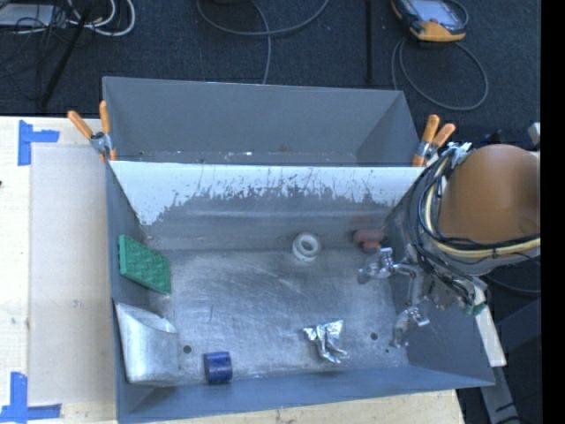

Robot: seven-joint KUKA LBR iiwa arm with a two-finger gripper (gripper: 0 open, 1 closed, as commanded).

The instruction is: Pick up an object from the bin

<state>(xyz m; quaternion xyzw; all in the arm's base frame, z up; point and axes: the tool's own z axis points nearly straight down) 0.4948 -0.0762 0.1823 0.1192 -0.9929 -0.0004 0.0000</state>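
- A ring (305, 246) lies at the back of the bin (265, 144), near the middle.
- A small lump (367, 236) lies right of the ring.
- A pad (144, 265) leans on the left wall.
- A folded sheet (146, 343) sits in the front left corner, with a short cylinder (217, 367) just right of it.
- A crumpled wrapper (325, 341) lies in front, right of centre.
- The jaws hang by the right wall, between lump and wrapper.

Dark carpet (335, 60); looped grey and white cables (265, 32); orange-grey pendant (430, 14) top right.
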